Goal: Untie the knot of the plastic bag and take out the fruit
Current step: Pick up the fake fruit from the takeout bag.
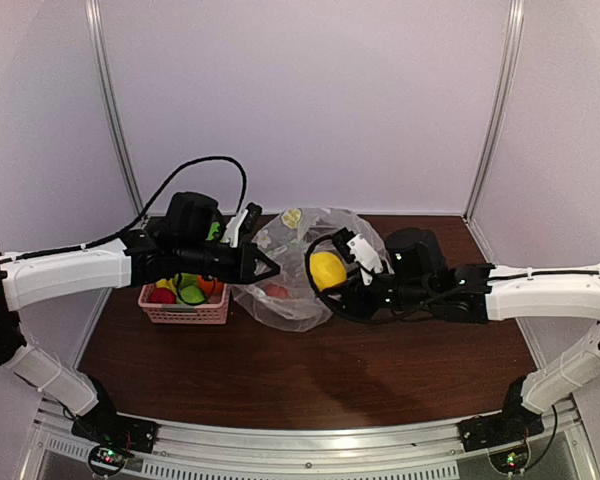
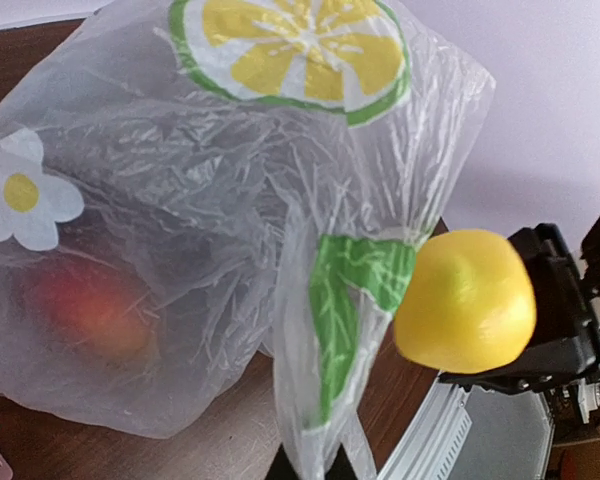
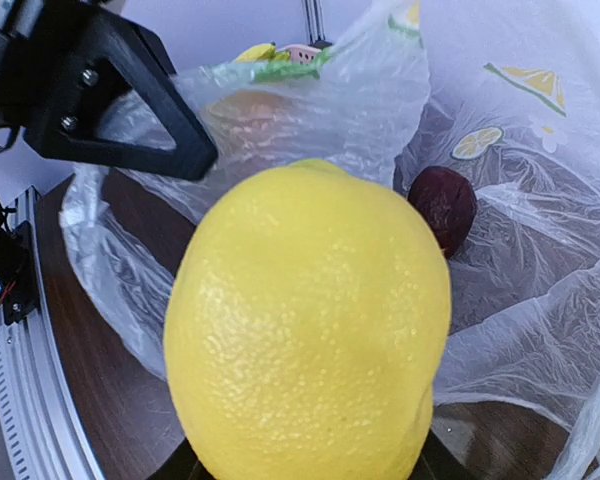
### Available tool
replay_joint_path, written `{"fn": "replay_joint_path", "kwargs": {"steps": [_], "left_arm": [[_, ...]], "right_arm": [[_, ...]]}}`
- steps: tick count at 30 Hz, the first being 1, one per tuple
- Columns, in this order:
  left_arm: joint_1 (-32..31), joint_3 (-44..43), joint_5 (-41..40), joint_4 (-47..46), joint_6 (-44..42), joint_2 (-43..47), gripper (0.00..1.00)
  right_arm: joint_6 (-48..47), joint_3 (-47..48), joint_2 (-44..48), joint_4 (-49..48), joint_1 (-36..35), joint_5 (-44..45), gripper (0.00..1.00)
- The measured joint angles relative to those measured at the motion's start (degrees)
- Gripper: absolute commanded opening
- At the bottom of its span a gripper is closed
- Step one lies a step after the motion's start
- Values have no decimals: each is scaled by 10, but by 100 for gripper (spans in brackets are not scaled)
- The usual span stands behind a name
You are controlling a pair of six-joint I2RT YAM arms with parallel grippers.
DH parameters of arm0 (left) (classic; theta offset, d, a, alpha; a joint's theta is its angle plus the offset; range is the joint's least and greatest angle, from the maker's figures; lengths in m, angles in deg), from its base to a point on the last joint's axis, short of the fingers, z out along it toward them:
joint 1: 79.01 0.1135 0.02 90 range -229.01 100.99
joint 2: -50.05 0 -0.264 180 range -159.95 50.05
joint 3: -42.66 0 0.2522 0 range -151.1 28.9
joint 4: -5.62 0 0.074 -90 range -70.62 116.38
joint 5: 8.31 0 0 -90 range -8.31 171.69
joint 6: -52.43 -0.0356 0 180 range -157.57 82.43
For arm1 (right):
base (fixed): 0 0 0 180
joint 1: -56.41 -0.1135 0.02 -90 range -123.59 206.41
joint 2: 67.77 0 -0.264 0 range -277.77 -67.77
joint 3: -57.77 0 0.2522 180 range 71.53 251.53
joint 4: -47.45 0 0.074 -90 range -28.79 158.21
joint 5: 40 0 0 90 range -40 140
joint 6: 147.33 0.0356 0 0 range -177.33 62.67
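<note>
Your right fingers (image 2: 552,300) are clamped on the long, pebbly-skinned yellow fruit (image 3: 310,330). It hangs above the bench at the centre of the top view. In the left wrist view it sits just right of the film of the thin, crinkly clear plastic bag (image 1: 300,300). In the right wrist view its long axis stands nearly upright, running from the bottom edge up the frame.

Your left fingers (image 1: 264,264) are closed on a gathered strip of film at the bag's left edge and hold it raised. The bag spreads across the middle of the bench, printed with lemon slices, a white flower and a green leaf.

A round dark red fruit (image 3: 443,205) lies on the film, upper right of centre in the right wrist view. An orange-red fruit (image 2: 80,310) shows blurred through the plastic at lower left of the left wrist view.

The dark brown wood-grain bench (image 1: 310,380) also carries a pink slotted plastic basket (image 1: 185,305) of coloured pieces at left, beneath your left arm. Plain white walls (image 1: 310,100) with aluminium posts (image 1: 115,100) close in the back.
</note>
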Motion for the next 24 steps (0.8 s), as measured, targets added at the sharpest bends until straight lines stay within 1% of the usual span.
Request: {"fn": "replay_joint_path", "kwargs": {"steps": [3, 5, 6, 8, 10, 12, 14, 18, 21, 24], "left_arm": [[0, -1, 1, 2, -7, -4, 33], [0, -9, 0, 5, -14, -2, 54], [0, -12, -1, 6, -16, 0, 61], [0, -20, -3, 11, -26, 9, 71], [0, -27, -9, 24, -35, 29, 79], [0, -31, -18, 35, -44, 57, 83], [0, -37, -30, 50, -49, 91, 84], [0, -49, -45, 66, -49, 155, 85], [-2, -64, -38, 66, -41, 176, 85], [-14, -75, -27, 65, -27, 175, 85]], "right_arm": [[14, -24, 66, 2, -6, 6, 50], [23, -33, 99, 3, -9, 12, 50], [26, -34, 114, 7, -10, 16, 50], [33, -34, 138, 10, -15, 23, 50], [37, -33, 154, 16, -22, 30, 50], [38, -30, 163, 23, -30, 34, 51], [38, -23, 165, 33, -38, 38, 51], [38, -2, 162, 47, -59, 46, 51], [36, 20, 153, 54, -76, 56, 51], [34, 42, 141, 56, -90, 63, 51]]}}
